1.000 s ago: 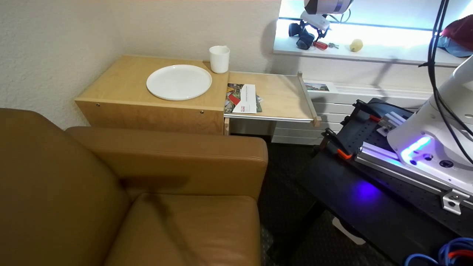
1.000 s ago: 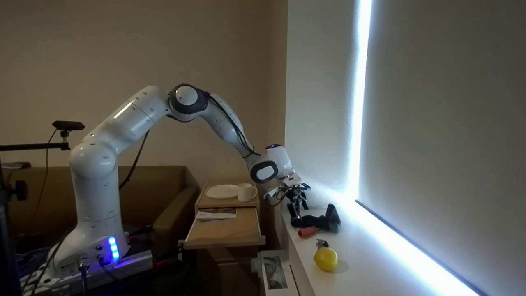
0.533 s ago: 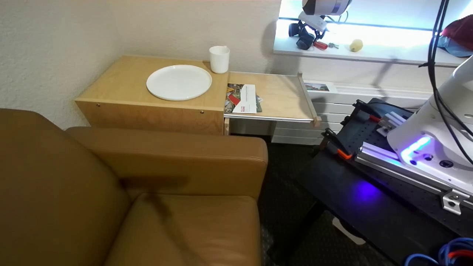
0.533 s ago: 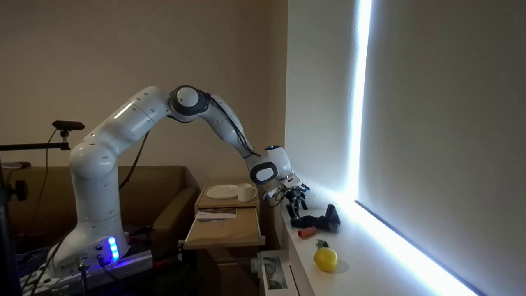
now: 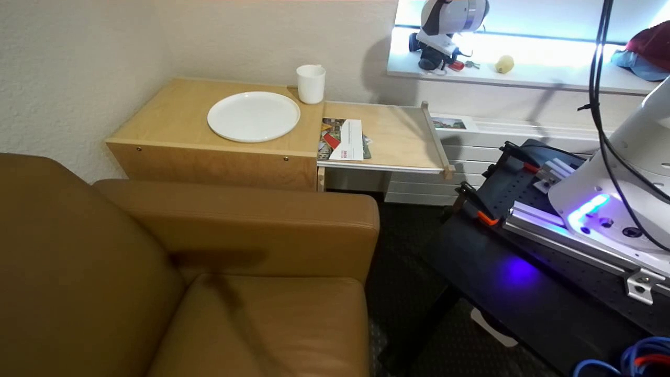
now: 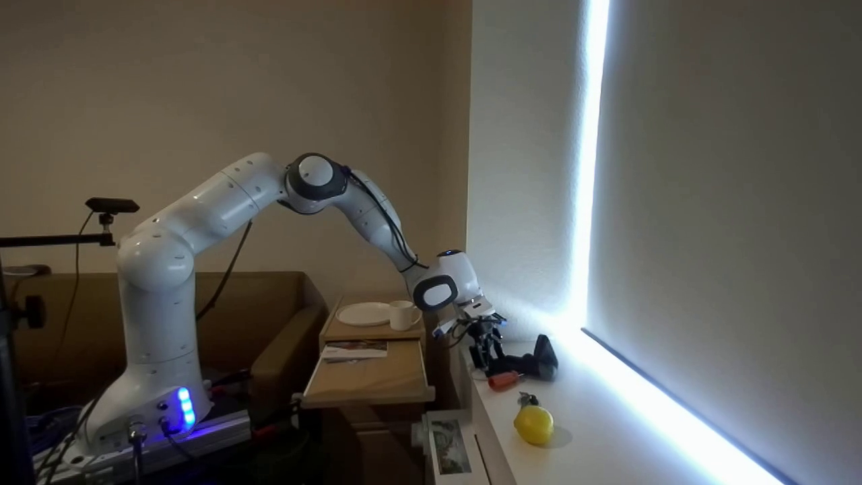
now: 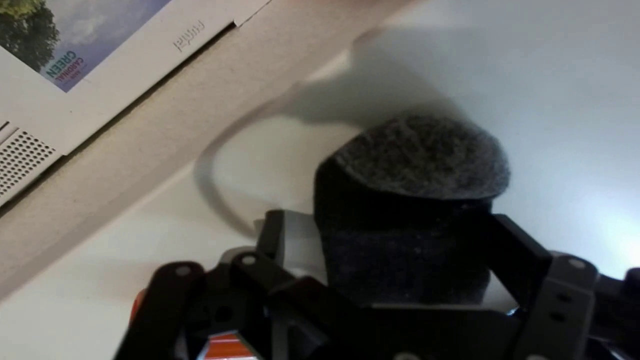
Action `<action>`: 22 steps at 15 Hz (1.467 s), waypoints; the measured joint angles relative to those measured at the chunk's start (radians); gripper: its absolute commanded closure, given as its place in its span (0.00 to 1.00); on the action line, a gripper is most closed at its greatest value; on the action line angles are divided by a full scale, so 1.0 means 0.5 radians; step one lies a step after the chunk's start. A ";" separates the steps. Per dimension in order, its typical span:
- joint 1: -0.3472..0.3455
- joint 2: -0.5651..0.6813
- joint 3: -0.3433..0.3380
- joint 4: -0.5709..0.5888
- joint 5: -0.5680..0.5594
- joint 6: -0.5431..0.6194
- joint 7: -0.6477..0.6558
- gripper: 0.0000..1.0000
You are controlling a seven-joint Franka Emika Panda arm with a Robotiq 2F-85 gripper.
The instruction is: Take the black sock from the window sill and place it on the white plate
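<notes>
White window sill [image 6: 596, 444] below drawn blind [image 6: 731, 202], brightly lit along its back edge; lemon [image 6: 534, 424] and keys [image 5: 472, 65] on it. White plate [image 5: 254, 117] well apart, on wooden cabinet [image 5: 175, 111] near white mug [image 5: 311, 85]. My gripper [image 7: 387, 219] low over sill, jaws wide apart, not closed on anything. Black sock [image 7: 405, 245] on sill, part of it between my fingers [image 7: 524, 252]; contact I cannot tell.

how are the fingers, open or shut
Open: in the wrist view, the fingers stand wide apart, with part of the black sock between them. Whether they touch it is unclear.
</notes>
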 measured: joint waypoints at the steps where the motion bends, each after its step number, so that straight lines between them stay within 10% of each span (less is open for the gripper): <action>1: 0.002 0.012 -0.006 0.022 -0.001 -0.009 0.004 0.32; 11: -0.035 0.023 -0.019 0.152 -0.002 -0.227 0.039 1.00; 22: -0.286 -0.206 0.101 0.237 0.029 -0.575 0.040 0.99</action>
